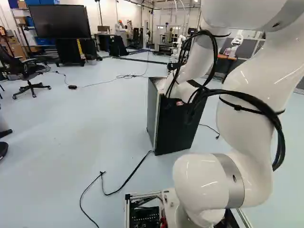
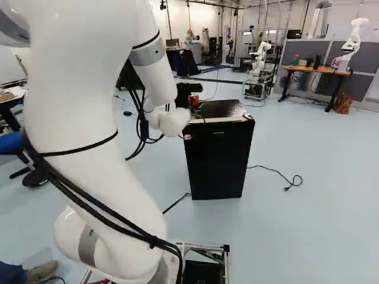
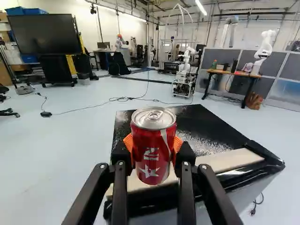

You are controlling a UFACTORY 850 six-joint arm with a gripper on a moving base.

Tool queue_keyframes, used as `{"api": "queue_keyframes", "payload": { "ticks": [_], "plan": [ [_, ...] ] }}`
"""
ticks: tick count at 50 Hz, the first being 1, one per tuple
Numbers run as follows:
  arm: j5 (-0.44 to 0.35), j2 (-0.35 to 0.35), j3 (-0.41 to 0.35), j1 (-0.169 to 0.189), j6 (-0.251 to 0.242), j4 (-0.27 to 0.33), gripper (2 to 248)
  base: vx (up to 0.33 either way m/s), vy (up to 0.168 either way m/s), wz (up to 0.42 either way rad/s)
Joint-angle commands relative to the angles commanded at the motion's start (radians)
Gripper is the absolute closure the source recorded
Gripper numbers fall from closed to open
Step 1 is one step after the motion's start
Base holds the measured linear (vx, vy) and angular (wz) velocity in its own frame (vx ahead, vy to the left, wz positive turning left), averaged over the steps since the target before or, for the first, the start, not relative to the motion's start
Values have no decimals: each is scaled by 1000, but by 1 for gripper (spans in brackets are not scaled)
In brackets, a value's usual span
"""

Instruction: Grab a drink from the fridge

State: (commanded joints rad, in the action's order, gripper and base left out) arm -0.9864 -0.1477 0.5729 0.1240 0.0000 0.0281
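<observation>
In the right base view my gripper (image 2: 190, 96) is over the back left part of the black fridge's top, with a bit of the red can (image 2: 194, 101) showing beside it. The wrist view shows the gripper (image 3: 153, 144) shut on the upright red drink can (image 3: 151, 157), an orange pad (image 3: 127, 142) against each side. The can has a silver lid. Behind and below it lies the fridge's dark top (image 3: 192, 124) with a pale front strip; whether the can touches it, I cannot tell. The fridge (image 2: 218, 160) stands upright, its front looking closed. In the left base view the arm covers part of the fridge (image 1: 176, 126).
A black cable (image 1: 135, 171) runs over the floor from the fridge towards the base; another (image 2: 275, 171) lies to its right. Farther off are a wooden-topped table (image 3: 232, 72), another robot (image 3: 187, 61) on a frame, a large screen (image 3: 44, 33) and an office chair (image 1: 29, 71).
</observation>
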Motion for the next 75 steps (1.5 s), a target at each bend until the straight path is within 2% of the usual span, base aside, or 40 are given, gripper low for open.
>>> {"api": "queue_keyframes", "payload": {
  "ticks": [19,38,59,75],
  "plan": [
    [41,155,-176,-45,0,-10,152,0,0,0],
    [74,277,-315,-81,0,-18,152,0,0,0],
    [99,370,-421,-107,0,-24,152,0,0,0],
    [109,411,-467,-119,0,-27,152,0,0,0]
  ]
}}
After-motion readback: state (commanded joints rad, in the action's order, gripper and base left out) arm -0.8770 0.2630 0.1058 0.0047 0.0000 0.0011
